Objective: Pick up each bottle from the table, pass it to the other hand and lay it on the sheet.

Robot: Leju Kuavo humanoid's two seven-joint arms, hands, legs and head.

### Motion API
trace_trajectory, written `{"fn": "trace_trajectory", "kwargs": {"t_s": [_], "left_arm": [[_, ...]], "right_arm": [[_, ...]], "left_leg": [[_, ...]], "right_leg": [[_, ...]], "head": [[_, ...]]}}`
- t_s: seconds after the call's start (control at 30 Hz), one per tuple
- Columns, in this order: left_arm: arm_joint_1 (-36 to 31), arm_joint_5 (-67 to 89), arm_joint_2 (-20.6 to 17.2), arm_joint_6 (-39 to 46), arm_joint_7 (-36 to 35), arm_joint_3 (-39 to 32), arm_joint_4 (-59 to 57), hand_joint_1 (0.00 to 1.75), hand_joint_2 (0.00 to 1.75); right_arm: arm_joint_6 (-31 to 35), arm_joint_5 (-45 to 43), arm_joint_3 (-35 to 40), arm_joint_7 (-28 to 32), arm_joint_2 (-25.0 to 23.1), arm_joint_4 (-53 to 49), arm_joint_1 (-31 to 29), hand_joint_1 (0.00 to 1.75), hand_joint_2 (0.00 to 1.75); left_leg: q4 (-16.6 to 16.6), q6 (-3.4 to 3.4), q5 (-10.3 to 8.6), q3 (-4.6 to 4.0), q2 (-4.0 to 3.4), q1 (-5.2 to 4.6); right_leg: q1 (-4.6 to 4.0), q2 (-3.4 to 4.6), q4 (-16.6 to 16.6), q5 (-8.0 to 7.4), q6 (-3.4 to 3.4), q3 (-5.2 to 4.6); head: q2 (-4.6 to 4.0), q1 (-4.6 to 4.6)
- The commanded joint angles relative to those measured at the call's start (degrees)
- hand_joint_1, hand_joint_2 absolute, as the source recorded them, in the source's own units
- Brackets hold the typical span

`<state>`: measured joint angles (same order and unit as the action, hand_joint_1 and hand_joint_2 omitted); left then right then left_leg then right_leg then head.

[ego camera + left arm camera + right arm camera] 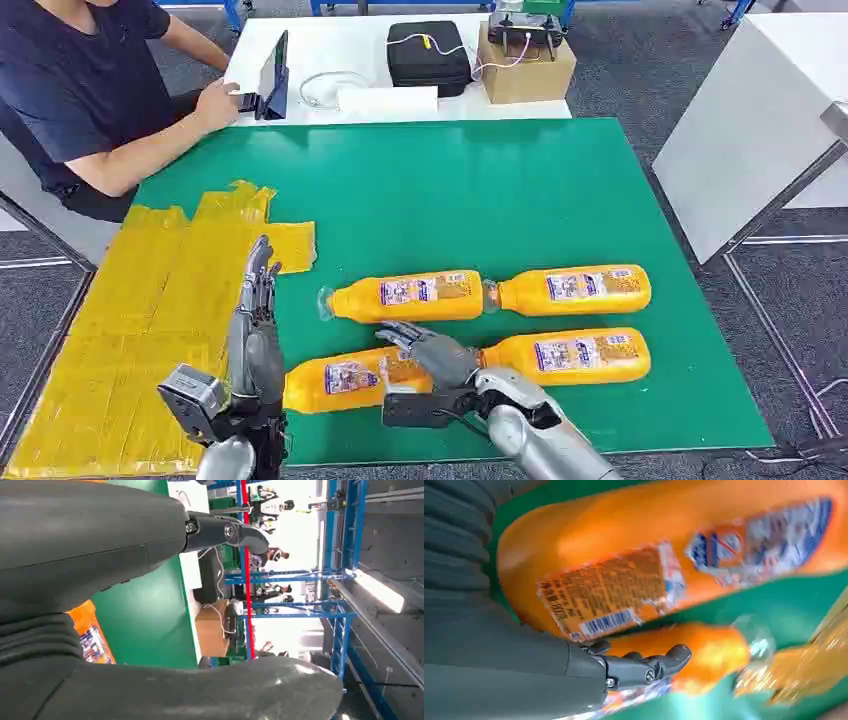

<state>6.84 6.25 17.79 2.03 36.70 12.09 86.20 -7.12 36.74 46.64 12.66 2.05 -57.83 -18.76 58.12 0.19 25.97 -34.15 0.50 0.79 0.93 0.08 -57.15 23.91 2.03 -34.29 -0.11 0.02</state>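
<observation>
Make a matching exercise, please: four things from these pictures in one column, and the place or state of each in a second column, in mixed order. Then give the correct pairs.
Column one
1. right hand
2. left hand
3. yellow sheet
4. black case

Column two
A. on the white table beyond the green mat
B. covers the left side of the green mat
C. just above the near-left bottle
D. raised, fingers straight, holding nothing

Pairs: 1-C, 2-D, 3-B, 4-A
</observation>
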Motion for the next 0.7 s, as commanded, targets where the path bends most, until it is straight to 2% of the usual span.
{"fn": "trace_trajectory", "kwargs": {"t_s": [0.03,0.13,0.3,0.33,0.37,0.47,0.7], "left_arm": [[-1.61,-0.31,-0.99,-0.05,0.05,-1.28,-4.15,0.0,0.0],[-2.34,-1.0,-1.18,-0.38,-0.01,-1.11,-4.9,0.0,0.0],[-2.43,-1.12,-1.15,-0.41,-0.03,-1.14,-5.02,0.0,0.0],[-2.6,-1.36,-1.22,-0.42,-0.06,-0.92,-5.23,0.0,0.0],[-2.8,-1.47,-1.25,-0.42,-0.11,-0.76,-5.55,0.0,0.0],[-3.15,-2.19,-1.29,-0.25,-0.22,-0.54,-6.19,0.0,0.0],[-1.69,-4.8,-0.58,1.98,0.07,-2.0,-3.55,0.0,0.0]], "right_arm": [[-2.02,-2.73,11.17,-2.07,3.34,3.32,-6.19,0.0,1.75],[-5.48,-4.34,15.31,-3.48,5.07,6.01,-9.16,0.0,1.75],[-6.25,-4.6,15.93,-3.67,5.3,6.41,-9.56,0.0,1.75],[-7.65,-5.04,18.06,-4.63,6.3,6.45,-10.61,0.58,1.75],[-8.59,-5.9,19.28,-5.26,6.9,6.82,-11.31,1.4,1.75],[-9.4,-7.18,21.48,-6.17,8.61,7.67,-12.3,1.75,1.75],[-5.22,-8.68,21.04,-8.78,9.12,8.01,-9.87,1.75,1.75]], "left_leg": [[-0.03,0.04,0.01,0.12,-0.09,-0.02],[-0.04,0.03,-0.01,0.11,-0.07,-0.04],[-0.06,0.03,-0.01,0.23,0.01,0.0],[-0.08,0.03,0.0,0.3,-0.01,0.02],[-0.05,0.03,0.0,0.23,-0.05,-0.01],[-0.05,0.03,-0.02,0.24,0.06,-0.02],[-0.08,0.04,-0.02,0.33,0.14,0.02]], "right_leg": [[0.01,0.05,0.04,-0.02,-0.06,0.1],[0.02,0.03,0.04,-0.03,-0.05,0.09],[-0.01,-0.05,0.09,-0.01,-0.06,0.22],[-0.05,-0.05,0.13,-0.01,-0.1,0.29],[0.0,0.0,0.07,-0.01,-0.06,0.2],[0.01,-0.09,0.07,0.01,-0.04,0.21],[-0.03,-0.18,0.15,0.01,-0.06,0.37]], "head": [[0.0,0.0],[0.0,0.0],[0.0,0.0],[0.0,0.0],[0.0,0.0],[0.0,-0.02],[0.0,0.0]]}}
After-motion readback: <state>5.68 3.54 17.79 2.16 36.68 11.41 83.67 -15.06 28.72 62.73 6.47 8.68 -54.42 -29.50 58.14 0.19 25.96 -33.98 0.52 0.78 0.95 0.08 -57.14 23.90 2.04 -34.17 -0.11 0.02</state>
